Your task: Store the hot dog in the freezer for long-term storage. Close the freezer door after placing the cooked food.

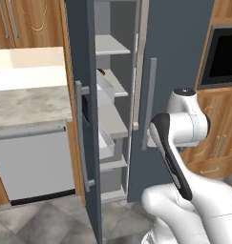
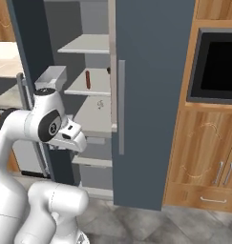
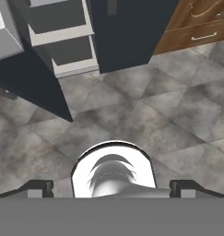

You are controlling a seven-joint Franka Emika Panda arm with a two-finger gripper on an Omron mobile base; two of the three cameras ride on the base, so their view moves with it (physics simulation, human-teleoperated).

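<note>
The freezer stands with its left door swung wide, its pale grey shelves showing. The hot dog, a thin reddish-brown rod, lies on the second shelf from the top, near the middle. The freezer door hangs open toward me, with its grey bar handle and a pale bin on its inner face. My gripper is open and empty. It points down at the floor, well in front of the freezer's lowest shelves and apart from the door.
The appliance's right-hand door is shut. A stubby dark lump sits at the back of the hot dog's shelf. A dishwasher and stone counter stand left of the open door. A black oven and wooden cabinets are on the right.
</note>
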